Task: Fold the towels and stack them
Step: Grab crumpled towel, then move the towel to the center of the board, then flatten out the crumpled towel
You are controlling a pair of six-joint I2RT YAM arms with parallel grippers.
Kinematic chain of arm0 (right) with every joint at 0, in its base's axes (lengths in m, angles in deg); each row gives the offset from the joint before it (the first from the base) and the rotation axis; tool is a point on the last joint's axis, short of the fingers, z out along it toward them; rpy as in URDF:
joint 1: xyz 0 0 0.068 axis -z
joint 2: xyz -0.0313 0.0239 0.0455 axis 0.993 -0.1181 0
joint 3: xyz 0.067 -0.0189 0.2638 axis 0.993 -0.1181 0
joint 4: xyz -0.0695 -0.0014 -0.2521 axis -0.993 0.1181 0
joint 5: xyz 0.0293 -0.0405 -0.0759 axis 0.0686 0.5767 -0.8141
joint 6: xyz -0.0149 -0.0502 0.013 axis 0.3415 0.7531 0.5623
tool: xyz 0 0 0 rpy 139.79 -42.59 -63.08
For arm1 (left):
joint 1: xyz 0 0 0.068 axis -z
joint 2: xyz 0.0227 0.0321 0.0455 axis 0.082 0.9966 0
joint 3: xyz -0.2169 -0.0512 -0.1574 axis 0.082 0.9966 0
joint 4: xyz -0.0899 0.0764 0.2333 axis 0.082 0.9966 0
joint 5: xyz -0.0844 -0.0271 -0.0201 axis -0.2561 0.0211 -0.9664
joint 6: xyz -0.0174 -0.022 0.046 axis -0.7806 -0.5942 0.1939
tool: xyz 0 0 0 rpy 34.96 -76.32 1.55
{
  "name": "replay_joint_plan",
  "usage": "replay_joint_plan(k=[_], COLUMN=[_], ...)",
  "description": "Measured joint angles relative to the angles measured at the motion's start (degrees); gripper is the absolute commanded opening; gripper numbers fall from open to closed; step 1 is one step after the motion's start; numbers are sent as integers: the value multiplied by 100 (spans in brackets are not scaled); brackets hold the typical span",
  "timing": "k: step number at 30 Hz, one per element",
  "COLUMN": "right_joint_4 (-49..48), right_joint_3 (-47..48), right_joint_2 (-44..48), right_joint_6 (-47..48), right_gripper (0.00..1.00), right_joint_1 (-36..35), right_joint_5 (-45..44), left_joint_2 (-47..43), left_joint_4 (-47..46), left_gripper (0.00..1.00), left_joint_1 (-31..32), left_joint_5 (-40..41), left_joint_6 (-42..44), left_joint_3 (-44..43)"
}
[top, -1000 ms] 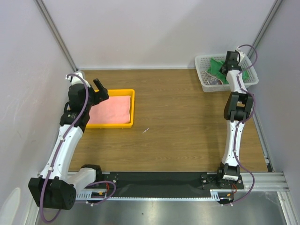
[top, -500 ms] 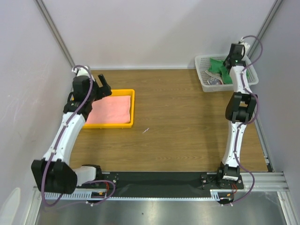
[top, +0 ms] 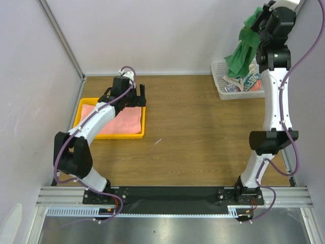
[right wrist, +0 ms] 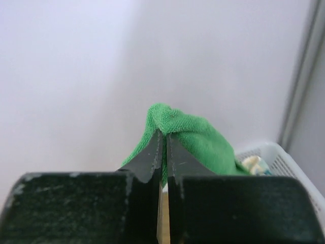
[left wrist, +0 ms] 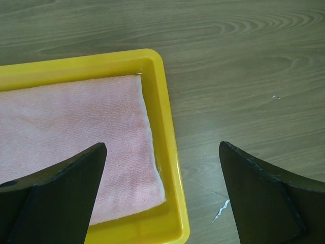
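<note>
My right gripper point(top: 259, 21) is raised high above the white mesh basket point(top: 219, 76) and shut on the green towel point(top: 242, 53), which hangs down toward the basket. In the right wrist view the jaws point(right wrist: 163, 133) pinch a fold of the green towel point(right wrist: 195, 133). The white-and-teal patterned towel point(top: 252, 82) lies in the basket. The salmon-pink towel point(top: 117, 122) lies folded flat in the yellow tray point(top: 143, 119). My left gripper point(top: 138, 96) hovers open over the tray's far right corner. Between its fingers point(left wrist: 162, 147) I see the pink towel point(left wrist: 66, 137) and the tray rim point(left wrist: 167, 117).
The basket stands at the back right corner against the wall, and its rim point(right wrist: 284, 157) shows in the right wrist view. The tray sits at the left on the wooden table point(top: 203, 132). A small white scrap point(top: 158, 141) lies on the wood right of the tray.
The right gripper has closed on the green towel and lifted it high out of the basket. The left arm has swung from the tray's left side to its far right corner, still open.
</note>
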State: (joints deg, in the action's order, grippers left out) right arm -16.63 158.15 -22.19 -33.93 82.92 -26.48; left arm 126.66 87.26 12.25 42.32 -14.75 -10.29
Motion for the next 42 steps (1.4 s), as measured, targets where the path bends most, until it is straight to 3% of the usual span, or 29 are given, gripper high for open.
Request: replay_joint_plan(k=[8, 15, 19, 27, 31, 36, 42], right_joint_4=[422, 354, 297, 164, 107, -315, -422], right_joint_3=[-358, -2282, -3578, -6535, -7466, -8024, -7879], right_joint_2=[1259, 2599, 2865, 3161, 3209, 3180, 3128], right_joint_6=[-15, -380, -774, -1209, -1480, -1655, -1622], right_gripper=[0, 0, 0, 0, 0, 0, 0], right_joint_1=[-540, -1582, -1873, -2267, -2400, -2481, -2247], right_joint_5=[914, 2009, 2387, 2157, 2052, 1838, 1322], left_joint_2=[422, 496, 450, -511, -1115, -1362, -1239], left_joint_4=[37, -22, 15, 79, 24, -247, -656], left_gripper=[99, 99, 99, 100, 99, 98, 95], left_joint_1=[87, 94, 94, 361, 791, 1471, 2374], left_joint_5=[-282, -632, -874, -1051, -1054, -951, -433], left_joint_6=[181, 179, 168, 168, 127, -22, -378], left_joint_3=[-575, -911, -901, -315, 142, 693, 1340])
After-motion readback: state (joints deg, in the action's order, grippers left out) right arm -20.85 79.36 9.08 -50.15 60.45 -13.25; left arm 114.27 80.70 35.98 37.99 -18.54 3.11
